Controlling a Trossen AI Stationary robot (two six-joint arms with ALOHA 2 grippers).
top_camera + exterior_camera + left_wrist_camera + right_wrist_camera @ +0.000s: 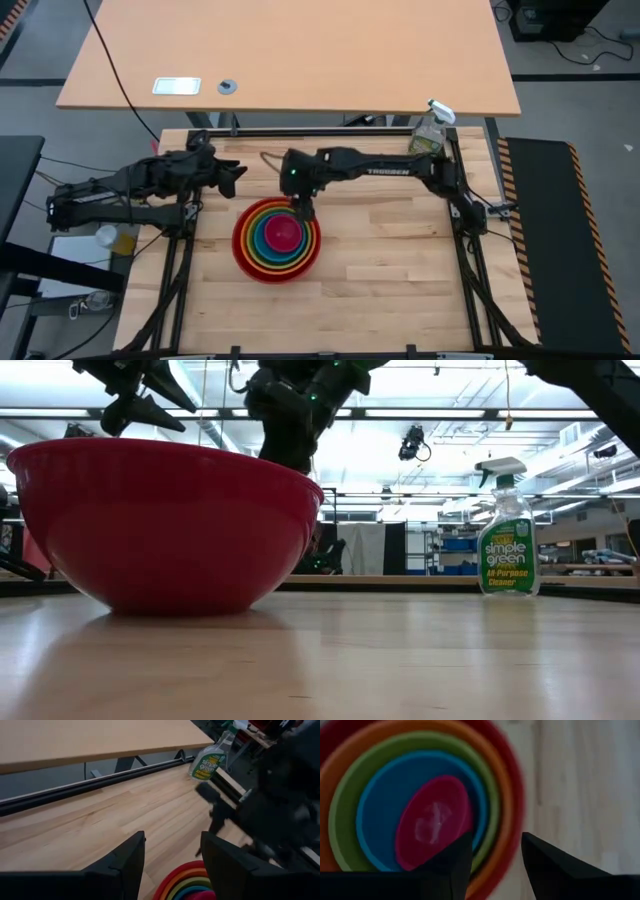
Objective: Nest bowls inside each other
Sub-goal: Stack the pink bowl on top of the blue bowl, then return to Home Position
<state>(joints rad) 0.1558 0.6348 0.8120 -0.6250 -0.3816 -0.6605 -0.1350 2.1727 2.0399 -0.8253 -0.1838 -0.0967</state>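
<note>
The desk (400, 270) is pale wooden planks with a smooth, faintly shiny finish. On it, the red bowl (165, 525) looks like glossy plastic, as do the orange (495, 780), green (345, 805), blue (385, 785) and pink (432, 822) bowls inside it. The spray bottle (508, 535) beside them is clear plastic with a paper-like label.

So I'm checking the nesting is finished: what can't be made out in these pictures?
- Low view: the red bowl hides every inner bowl behind its wall.
- Right wrist view: the pink bowl looks tilted, but blur leaves its seating unclear.
- Left wrist view: the picture's edge cuts off the stack.
</note>
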